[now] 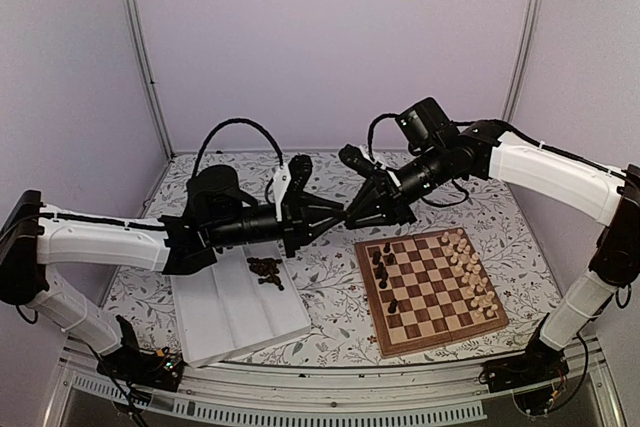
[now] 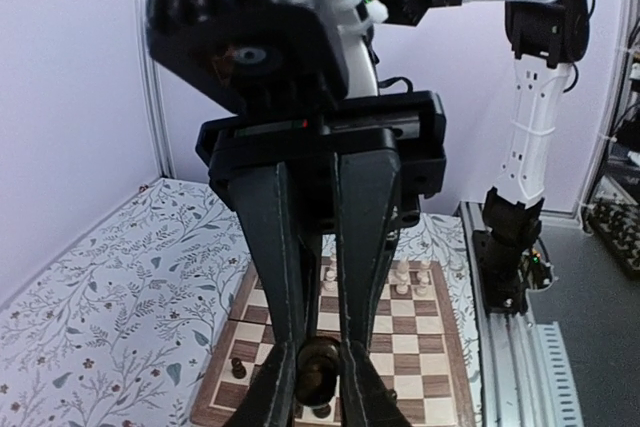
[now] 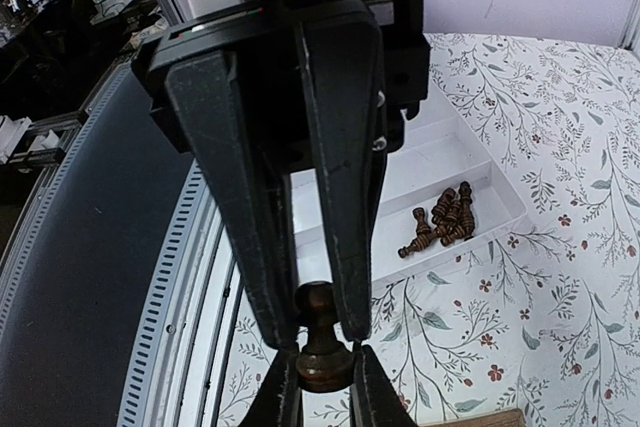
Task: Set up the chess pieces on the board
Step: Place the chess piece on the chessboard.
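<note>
My left gripper (image 1: 343,217) and right gripper (image 1: 352,211) meet tip to tip in mid-air, left of the board (image 1: 440,339). Both are closed on one dark brown pawn (image 3: 322,347). In the right wrist view my left gripper pinches its head, and the right fingertips flank its base. In the left wrist view the pawn (image 2: 320,369) sits at my left gripper (image 2: 320,347). Several dark pieces (image 1: 383,269) stand along the board's left side and several cream pieces (image 1: 470,272) along its right. A pile of dark pieces (image 1: 266,270) lies in the white tray (image 1: 235,322).
The white ridged tray stands at the front left, its right compartment (image 3: 430,162) holding the dark pile (image 3: 445,217). The floral cloth (image 1: 330,287) covers the table. The right arm's base (image 2: 510,247) stands beside the board's near edge.
</note>
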